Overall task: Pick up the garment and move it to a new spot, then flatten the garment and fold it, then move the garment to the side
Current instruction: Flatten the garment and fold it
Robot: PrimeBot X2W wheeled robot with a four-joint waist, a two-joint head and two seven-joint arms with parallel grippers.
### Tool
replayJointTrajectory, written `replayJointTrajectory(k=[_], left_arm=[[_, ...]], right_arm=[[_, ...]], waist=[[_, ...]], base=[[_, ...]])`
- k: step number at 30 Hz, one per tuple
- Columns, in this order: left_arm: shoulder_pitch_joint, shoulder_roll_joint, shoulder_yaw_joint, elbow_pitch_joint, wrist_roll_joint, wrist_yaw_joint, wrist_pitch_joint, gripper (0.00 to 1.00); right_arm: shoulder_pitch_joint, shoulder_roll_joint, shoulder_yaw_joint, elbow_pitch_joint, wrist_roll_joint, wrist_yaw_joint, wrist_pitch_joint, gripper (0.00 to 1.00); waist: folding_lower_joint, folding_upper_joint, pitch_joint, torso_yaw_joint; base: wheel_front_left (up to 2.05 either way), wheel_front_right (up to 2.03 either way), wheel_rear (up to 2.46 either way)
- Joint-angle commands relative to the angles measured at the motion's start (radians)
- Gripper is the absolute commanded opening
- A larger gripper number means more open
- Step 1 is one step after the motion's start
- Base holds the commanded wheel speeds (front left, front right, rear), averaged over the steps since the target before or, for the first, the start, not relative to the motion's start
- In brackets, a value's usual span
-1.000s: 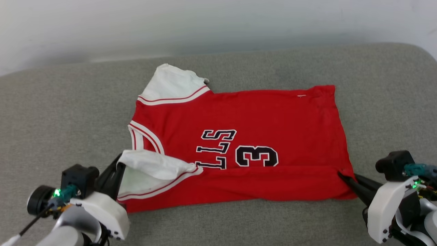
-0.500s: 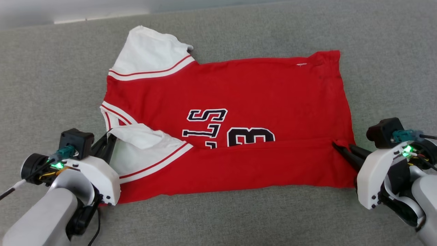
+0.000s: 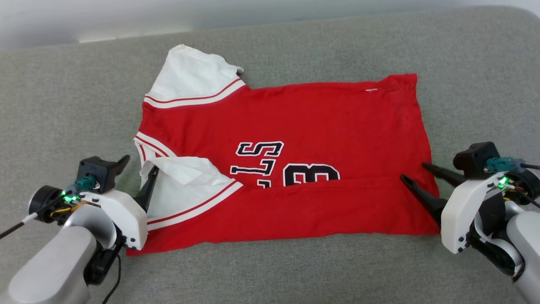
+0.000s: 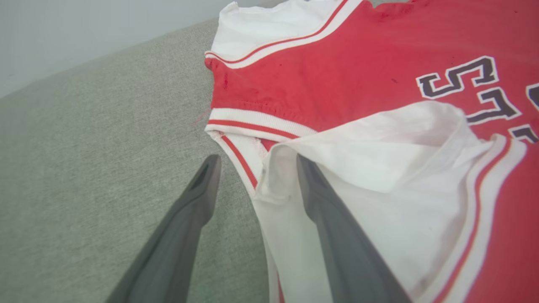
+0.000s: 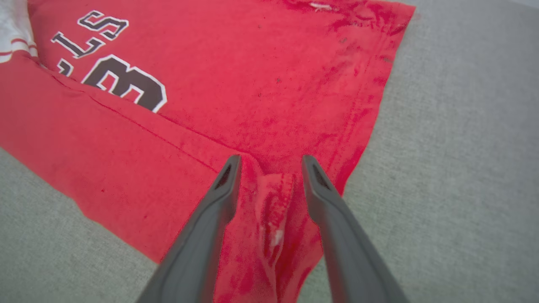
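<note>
Red knit cloth with white short sleeves and black numerals, the jersey-style garment (image 3: 320, 122) lay spread on the grey woven cushion (image 3: 63, 105), its near edge folded over. It looked light, limp and prone to bunching, so corners and hems seemed the best holds. The left gripper (image 3: 137, 173) stood wide apart, one finger resting on the folded white sleeve (image 3: 185, 177), gripping nothing. The right gripper (image 3: 414, 171) gaped around a raised pucker of red hem (image 5: 273, 202) without pinching it.

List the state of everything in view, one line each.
shirt: spread on the grey cushion, near edge folded over
near sleeve: rumpled, folded onto the front
far sleeve: lying flat
left gripper: open, straddling the near sleeve's edge
right gripper: open, either side of the bunched hem corner
</note>
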Motion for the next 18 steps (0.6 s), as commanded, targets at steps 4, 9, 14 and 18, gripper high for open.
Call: replayJointTrajectory(k=[4,9,14,18], left_arm=[[-0.022,0.021,-0.001,-0.025,0.006,-0.001,0.025,1.0],[-0.046,0.063,-0.027,-0.084,-0.012,-0.027,0.155,1.0],[-0.083,0.111,-0.066,-0.139,-0.049,-0.076,0.35,1.0],[-0.101,0.138,-0.068,-0.158,-0.145,-0.106,0.522,1.0]], right_arm=[[0.016,-0.005,-0.022,-0.028,-0.008,-0.001,-0.021,1.0],[0.042,-0.004,-0.044,-0.064,-0.024,-0.001,-0.012,1.0],[0.062,-0.001,-0.062,-0.096,-0.039,-0.001,0.01,1.0],[0.066,0.005,-0.071,-0.121,-0.048,-0.001,0.027,1.0]], waist=[[-0.0001,0.0,-0.043,0.014],[-0.0001,0.0,-0.076,0.024],[-0.0001,0.0,-0.088,0.027],[-0.0001,0.0,-0.089,0.019]], base=[[0.0,0.0,0.0],[0.0,0.0,0.0],[0.0,0.0,0.0],[0.0,0.0,0.0]])
